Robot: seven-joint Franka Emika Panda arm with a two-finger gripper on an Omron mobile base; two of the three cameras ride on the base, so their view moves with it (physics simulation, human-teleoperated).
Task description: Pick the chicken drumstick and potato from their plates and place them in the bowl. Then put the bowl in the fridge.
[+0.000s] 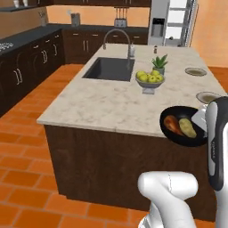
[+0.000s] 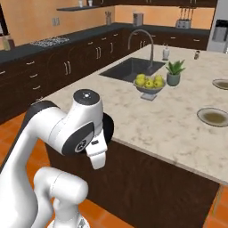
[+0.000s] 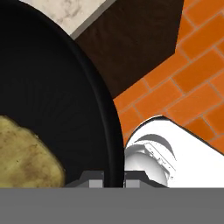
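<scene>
The bowl [image 1: 183, 126] overhangs the island counter [image 1: 107, 100] front edge, holding the chicken drumstick [image 1: 173, 125] left of the potato [image 1: 187, 128]. Two plates [image 1: 207, 96] lie behind; the fruit bowl [image 1: 149, 80] sits beside the sink [image 1: 108, 68].

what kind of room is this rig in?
A home-style kitchen, rendered. An island counter carries a sink with a tall faucet, dark cabinets line the walls, and a steel fridge stands at the back.

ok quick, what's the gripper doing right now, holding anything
Gripper: shut on the rim of the black bowl, jaws either side of the wall. The bowl, held past the counter edge, carries the chicken drumstick and the potato.
</scene>
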